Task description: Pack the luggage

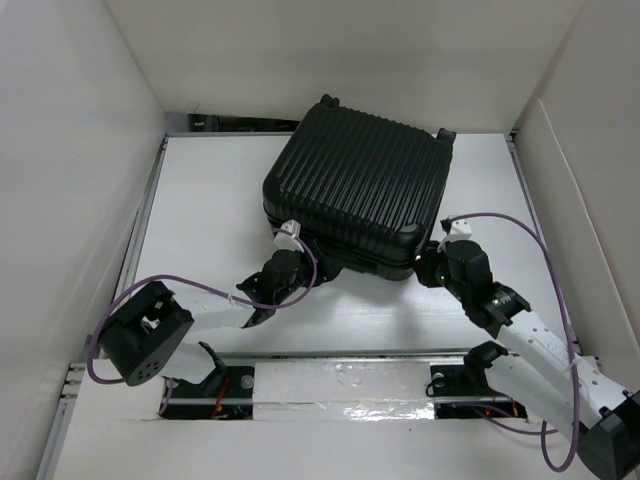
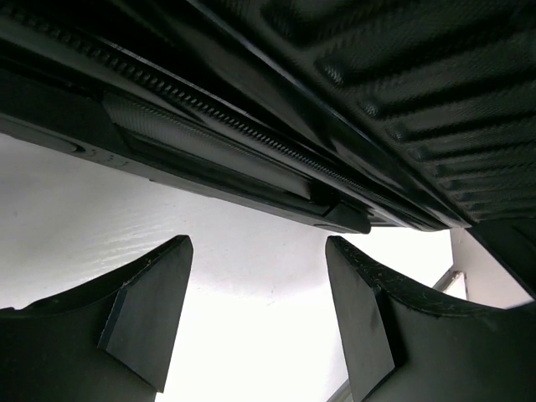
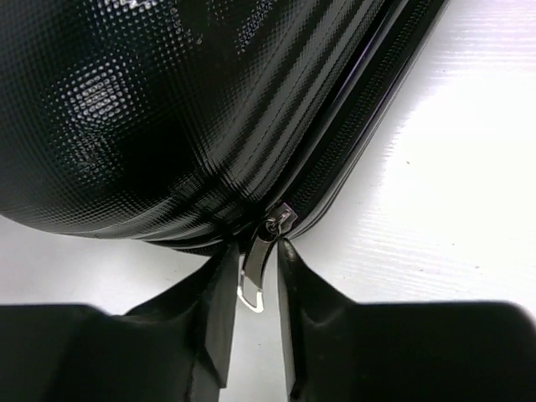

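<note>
The closed suitcase (image 1: pixel 360 195) is being borne by the worktop (image 1: pixel 210 200) toward twelve o'clock. Its five-o'clock zip pull (image 3: pixel 255 268) is being pinched by the right fingers (image 3: pixel 213 314); the left fingers (image 2: pixel 146 310) are being held wide.

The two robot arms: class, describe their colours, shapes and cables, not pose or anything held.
The left arm and right arm each have white links joined by chunky black motor housings, with a purple cable looping alongside. The left gripper and right gripper each carry two matte black fingers, wedge-shaped with flat inner pads.
</note>
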### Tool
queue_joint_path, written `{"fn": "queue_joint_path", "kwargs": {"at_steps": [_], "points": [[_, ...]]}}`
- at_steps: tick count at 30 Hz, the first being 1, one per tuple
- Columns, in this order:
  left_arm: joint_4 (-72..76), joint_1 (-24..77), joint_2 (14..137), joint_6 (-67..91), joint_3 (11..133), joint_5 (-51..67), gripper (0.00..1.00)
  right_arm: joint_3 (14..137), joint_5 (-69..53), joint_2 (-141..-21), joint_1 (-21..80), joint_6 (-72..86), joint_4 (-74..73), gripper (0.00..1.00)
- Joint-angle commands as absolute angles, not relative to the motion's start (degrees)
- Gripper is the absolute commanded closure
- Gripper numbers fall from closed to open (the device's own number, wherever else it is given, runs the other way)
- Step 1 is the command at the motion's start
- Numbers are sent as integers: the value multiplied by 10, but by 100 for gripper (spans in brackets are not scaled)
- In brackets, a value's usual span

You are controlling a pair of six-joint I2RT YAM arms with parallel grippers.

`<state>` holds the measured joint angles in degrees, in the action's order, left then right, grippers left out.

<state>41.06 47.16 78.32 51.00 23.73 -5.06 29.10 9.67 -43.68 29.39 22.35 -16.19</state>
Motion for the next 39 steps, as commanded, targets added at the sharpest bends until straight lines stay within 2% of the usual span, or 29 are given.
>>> {"fn": "queue_joint_path", "kwargs": {"at_steps": [1,3,4,5,12,16,20,32,36,39], "points": [[439,473,788,513,259,-55,38,296,134,-454,293,218,-168,83],[442,473,792,513,260,-57,39,299,137,-459,293,221,-172,86],[442,473,792,514,260,-57,39,299,141,-461,293,223,-174,96],[444,473,793,515,260,-59,39,301,146,-461,293,228,-182,100],[449,473,793,514,259,-59,39,293,127,-395,293,243,-200,100],[458,473,801,515,262,-55,39,280,22,-351,293,215,-183,100],[468,473,829,517,279,-54,39,281,-80,-379,293,178,-172,100],[505,478,903,536,324,-64,42,255,-244,-379,448,163,-44,100],[516,483,930,542,344,-56,42,262,-196,-422,515,186,-2,100],[517,489,933,541,348,-54,42,269,-137,-502,575,221,99,100]]}}
